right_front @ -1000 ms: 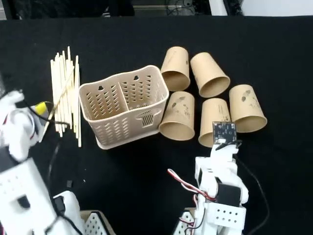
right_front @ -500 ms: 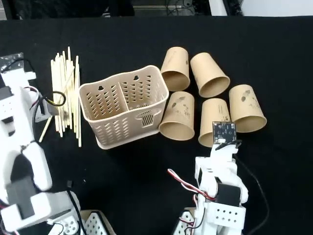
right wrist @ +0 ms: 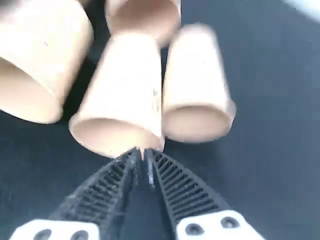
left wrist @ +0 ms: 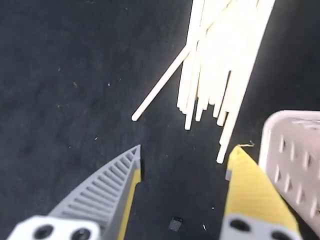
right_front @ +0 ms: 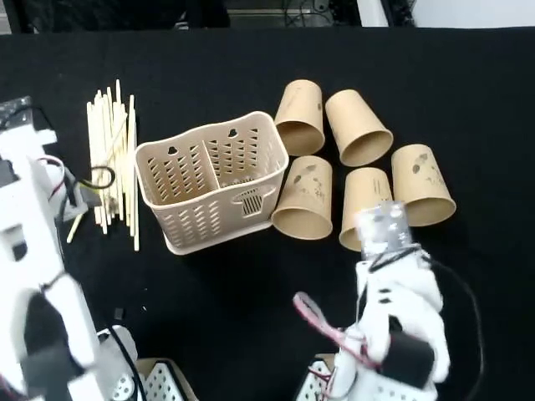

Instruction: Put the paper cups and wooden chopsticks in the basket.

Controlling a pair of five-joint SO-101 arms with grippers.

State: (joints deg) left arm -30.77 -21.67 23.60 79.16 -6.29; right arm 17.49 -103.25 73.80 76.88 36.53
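Note:
Several wooden chopsticks [right_front: 113, 154] lie in a loose bundle left of the beige slotted basket [right_front: 213, 180]. In the left wrist view my left gripper [left wrist: 182, 160] is open just short of the chopsticks' [left wrist: 220, 65] near ends, with nothing between its fingers and the basket's corner [left wrist: 295, 150] beside it. Several paper cups [right_front: 305, 200] lie on their sides right of the basket. My right gripper [right wrist: 142, 152] is shut and empty, its tips at the rim of one lying cup [right wrist: 122, 105], with another cup [right wrist: 195, 95] beside it.
The black cloth table [right_front: 226, 292] has open room in front of the basket. The left arm [right_front: 25, 209] stands along the left edge and the right arm [right_front: 389, 284] at the front right, its wrist over the cup [right_front: 368, 192] nearest it.
The left arm came down toward the chopsticks. The right arm, still until half a second ago, has risen.

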